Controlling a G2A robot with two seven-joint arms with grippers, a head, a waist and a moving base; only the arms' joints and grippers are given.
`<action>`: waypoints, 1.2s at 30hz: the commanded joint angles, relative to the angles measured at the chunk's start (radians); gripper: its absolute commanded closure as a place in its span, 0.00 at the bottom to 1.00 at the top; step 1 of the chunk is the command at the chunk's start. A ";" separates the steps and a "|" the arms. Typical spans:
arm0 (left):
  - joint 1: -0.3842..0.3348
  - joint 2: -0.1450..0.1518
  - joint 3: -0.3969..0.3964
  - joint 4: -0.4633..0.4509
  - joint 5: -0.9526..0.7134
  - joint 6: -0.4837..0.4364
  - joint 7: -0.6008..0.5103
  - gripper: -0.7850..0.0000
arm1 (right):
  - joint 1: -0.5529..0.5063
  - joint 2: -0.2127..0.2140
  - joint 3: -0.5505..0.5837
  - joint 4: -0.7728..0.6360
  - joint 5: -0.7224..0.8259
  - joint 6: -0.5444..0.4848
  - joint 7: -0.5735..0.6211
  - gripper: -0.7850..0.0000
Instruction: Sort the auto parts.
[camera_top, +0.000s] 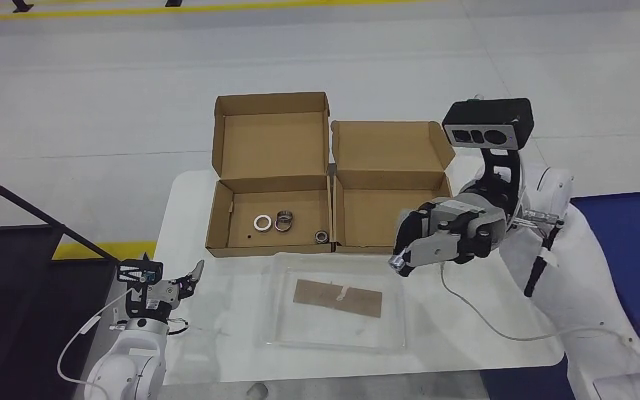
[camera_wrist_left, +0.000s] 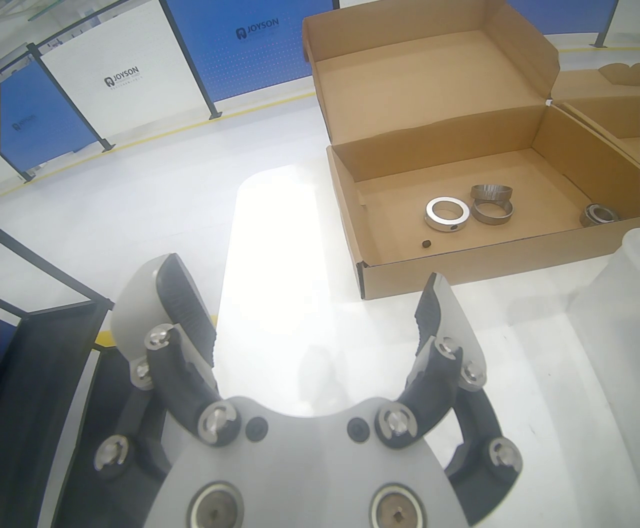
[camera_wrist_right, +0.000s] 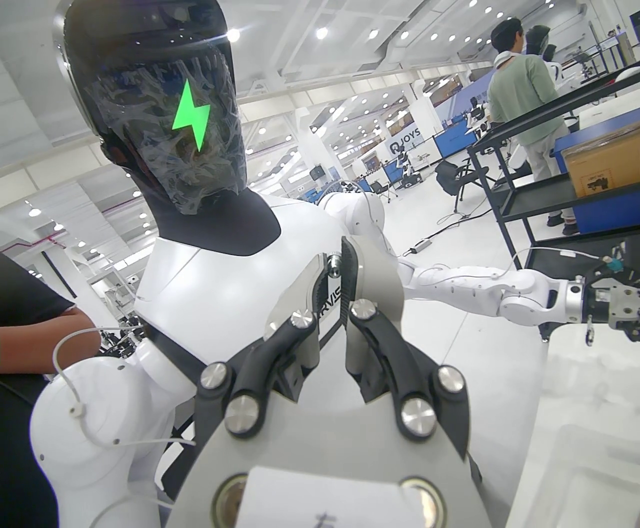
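The left cardboard box (camera_top: 222, 215) holds a silver ring (camera_top: 262, 222), dark rings (camera_top: 285, 218) and a bearing (camera_top: 321, 237). From the left wrist these are the silver ring (camera_wrist_left: 448, 214), two stacked dark rings (camera_wrist_left: 492, 205), the bearing (camera_wrist_left: 598, 214) and a small black screw (camera_wrist_left: 426, 244). My left gripper (camera_wrist_left: 302, 274) is open and empty, low over the table's near left corner (camera_top: 185, 283), short of that box. My right gripper (camera_top: 399, 262) hangs over the right box's front edge, tilted up, shut on a small metal part (camera_wrist_right: 334, 260).
The right cardboard box (camera_top: 390, 215) stands open beside the left one, both lids raised at the back. A clear plastic tray (camera_top: 275, 330) with a brown card (camera_top: 337, 297) in it lies in front of the boxes. The white table's edge (camera_top: 170, 200) is close at the left.
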 joint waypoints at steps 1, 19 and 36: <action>0.000 0.000 0.000 0.000 0.000 0.000 0.000 0.00 | -0.009 0.001 0.001 -0.011 -0.050 0.008 -0.004 1.00; 0.000 0.000 0.000 0.000 0.000 0.000 0.000 0.00 | 0.104 0.023 0.099 -0.225 -1.063 -0.536 -0.589 1.00; 0.000 0.000 0.000 0.000 0.000 0.000 0.000 0.00 | 0.087 -0.020 -0.330 -0.086 0.013 -0.456 -0.506 1.00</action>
